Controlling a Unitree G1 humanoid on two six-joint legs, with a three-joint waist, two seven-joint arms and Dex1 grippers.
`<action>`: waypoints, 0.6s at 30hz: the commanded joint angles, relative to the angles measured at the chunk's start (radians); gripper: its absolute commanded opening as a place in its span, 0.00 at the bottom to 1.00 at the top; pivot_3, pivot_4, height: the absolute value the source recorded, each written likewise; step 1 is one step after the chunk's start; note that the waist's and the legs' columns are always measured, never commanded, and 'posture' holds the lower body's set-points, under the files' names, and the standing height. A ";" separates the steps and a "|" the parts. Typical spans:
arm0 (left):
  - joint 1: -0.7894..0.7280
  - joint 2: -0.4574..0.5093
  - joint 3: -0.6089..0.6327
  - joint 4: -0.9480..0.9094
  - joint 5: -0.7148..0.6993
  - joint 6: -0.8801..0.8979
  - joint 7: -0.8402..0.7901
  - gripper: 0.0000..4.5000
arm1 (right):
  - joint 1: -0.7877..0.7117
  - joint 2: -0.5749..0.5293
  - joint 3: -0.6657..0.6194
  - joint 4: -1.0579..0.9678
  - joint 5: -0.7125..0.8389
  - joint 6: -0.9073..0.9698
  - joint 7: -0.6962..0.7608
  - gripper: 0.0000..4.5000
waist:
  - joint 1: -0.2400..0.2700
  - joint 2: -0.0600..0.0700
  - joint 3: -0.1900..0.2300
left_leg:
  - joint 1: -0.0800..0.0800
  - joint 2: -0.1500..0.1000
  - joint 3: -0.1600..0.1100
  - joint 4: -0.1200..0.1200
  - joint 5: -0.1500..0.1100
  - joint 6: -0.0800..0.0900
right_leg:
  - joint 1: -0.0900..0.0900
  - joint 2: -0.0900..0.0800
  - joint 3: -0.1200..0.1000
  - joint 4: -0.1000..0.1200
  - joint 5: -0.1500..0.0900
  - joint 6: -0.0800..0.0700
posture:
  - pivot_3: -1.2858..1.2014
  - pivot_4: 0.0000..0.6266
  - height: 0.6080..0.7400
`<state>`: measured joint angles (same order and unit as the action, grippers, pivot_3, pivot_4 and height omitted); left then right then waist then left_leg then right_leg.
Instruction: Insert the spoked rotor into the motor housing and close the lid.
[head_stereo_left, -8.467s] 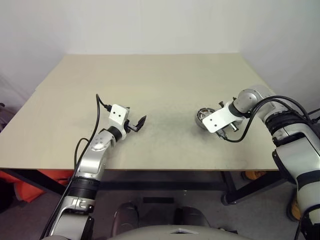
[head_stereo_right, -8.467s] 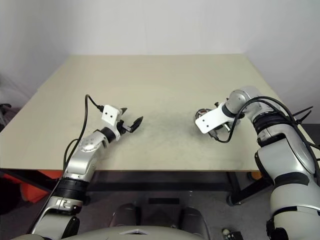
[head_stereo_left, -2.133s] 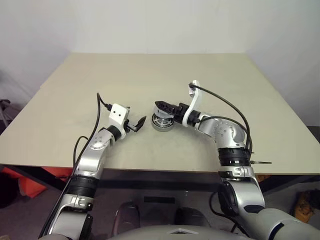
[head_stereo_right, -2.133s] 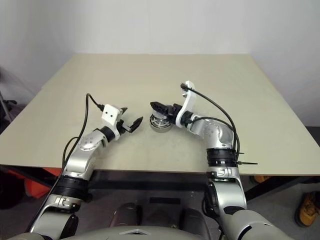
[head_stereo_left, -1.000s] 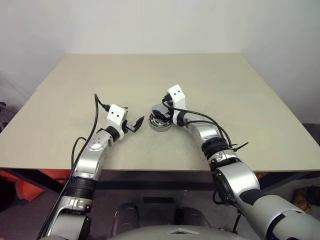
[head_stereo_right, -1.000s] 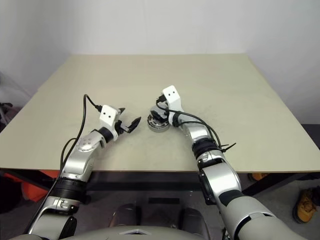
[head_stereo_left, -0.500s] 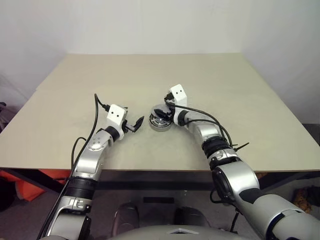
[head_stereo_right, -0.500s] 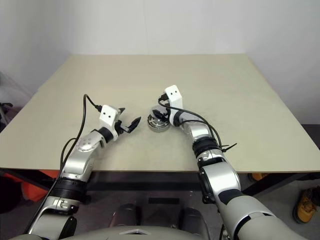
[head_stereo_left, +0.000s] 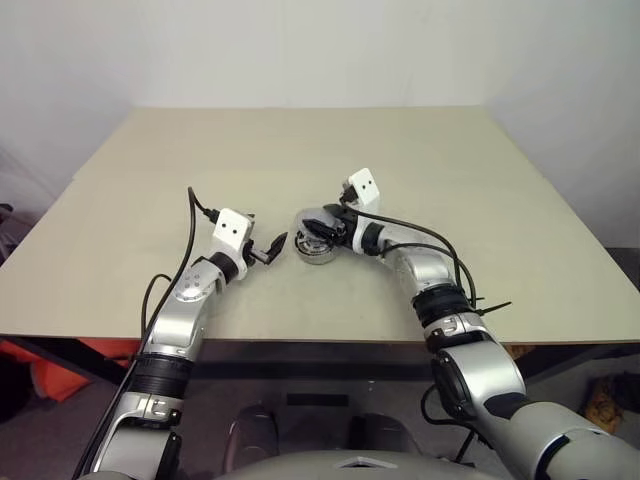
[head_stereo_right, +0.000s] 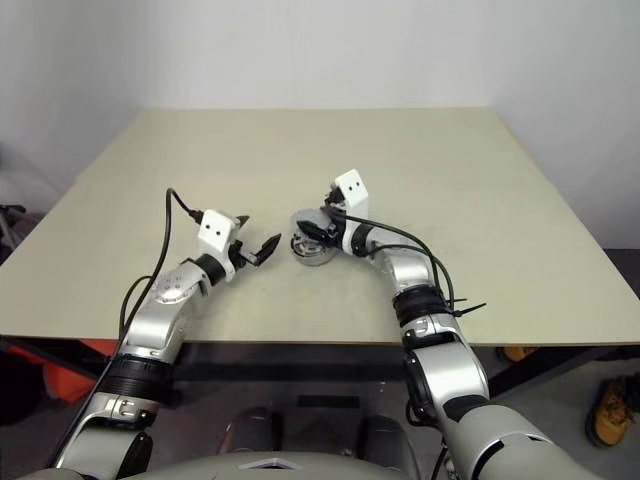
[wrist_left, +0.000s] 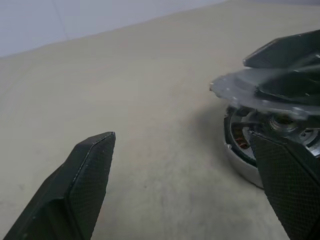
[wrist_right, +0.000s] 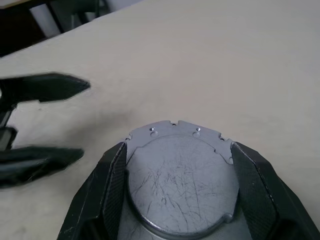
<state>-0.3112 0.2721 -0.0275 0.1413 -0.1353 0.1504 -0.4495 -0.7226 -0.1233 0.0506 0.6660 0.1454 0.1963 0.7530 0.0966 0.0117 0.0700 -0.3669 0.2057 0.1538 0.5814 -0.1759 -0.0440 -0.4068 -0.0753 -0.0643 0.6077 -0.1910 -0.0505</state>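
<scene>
Both silver arms reach in toward the middle of the frame. The left claw (head_stereo_left: 268, 248), at centre left, points level toward the right with its two black fingers spread wide and nothing between them. The right claw (wrist_right: 176, 175), just right of centre, points left and slightly downward, its black fingers clamped on opposite edges of the round, scratched grey metal lid (wrist_right: 177, 175).

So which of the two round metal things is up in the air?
The flat grey metal lid, pinched between the right hand's two black fingers. The round silver motor housing with copper windings sits on the table under it.
</scene>
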 joint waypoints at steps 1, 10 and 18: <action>-0.010 0.005 0.016 -0.042 -0.005 -0.012 0.001 1.00 | 0.000 -0.026 0.031 -0.049 -0.025 -0.045 0.029 0.70 | -0.001 0.000 0.000 | 0.000 0.000 0.000 0.000 0.000 0.000 | 0.000 0.000 0.000 0.000 0.000 0.000 | 0.52 0.00 1.00; -0.004 0.007 0.015 -0.050 -0.005 -0.009 0.001 1.00 | 0.033 -0.051 0.080 -0.062 -0.040 -0.070 0.093 0.70 | -0.001 0.000 0.000 | 0.000 0.000 0.000 0.000 0.000 0.000 | 0.000 0.000 0.000 0.000 0.000 0.000 | 0.52 0.00 1.00; -0.001 0.008 0.014 -0.050 -0.003 -0.007 0.003 1.00 | 0.031 -0.046 0.056 -0.071 -0.003 -0.058 0.122 0.70 | -0.001 0.000 0.000 | 0.000 0.000 0.000 0.000 0.000 0.001 | 0.000 0.000 0.000 0.000 0.000 0.000 | 0.52 0.00 1.00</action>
<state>-0.3055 0.2730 -0.0276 0.1291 -0.1356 0.1522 -0.4494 -0.6834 -0.1817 0.1219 0.6410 0.1056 0.1410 0.8531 0.0957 0.0116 0.0700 -0.3669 0.2057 0.1538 0.5814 -0.1761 -0.0435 -0.4068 -0.0752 -0.0644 0.6074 -0.1910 -0.0506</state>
